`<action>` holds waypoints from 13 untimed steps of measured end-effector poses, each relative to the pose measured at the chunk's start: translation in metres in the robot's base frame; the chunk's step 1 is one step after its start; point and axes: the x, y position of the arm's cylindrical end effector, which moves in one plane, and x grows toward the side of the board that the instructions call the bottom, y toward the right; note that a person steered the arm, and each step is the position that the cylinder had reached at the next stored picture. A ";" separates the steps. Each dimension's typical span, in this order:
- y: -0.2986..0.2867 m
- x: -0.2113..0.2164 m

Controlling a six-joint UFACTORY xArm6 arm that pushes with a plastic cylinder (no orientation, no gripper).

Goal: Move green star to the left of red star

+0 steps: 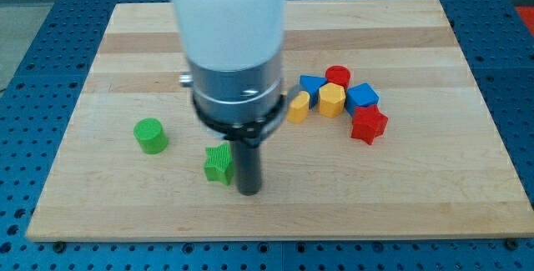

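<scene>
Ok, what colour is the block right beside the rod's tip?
Green: the green star sits just to the view's left of my tip, clearest in the camera view.

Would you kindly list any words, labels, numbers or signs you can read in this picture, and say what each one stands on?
None: no readable text, number or sign shows anywhere.
The wooden board, the coloured blocks, such as the green star and red star, and the arm above my tip are all unmarked.
</scene>
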 end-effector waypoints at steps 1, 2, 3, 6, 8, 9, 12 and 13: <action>-0.043 0.000; -0.061 -0.002; -0.060 -0.003; -0.020 -0.001; -0.067 -0.034; -0.009 -0.061; 0.100 -0.052; 0.095 -0.022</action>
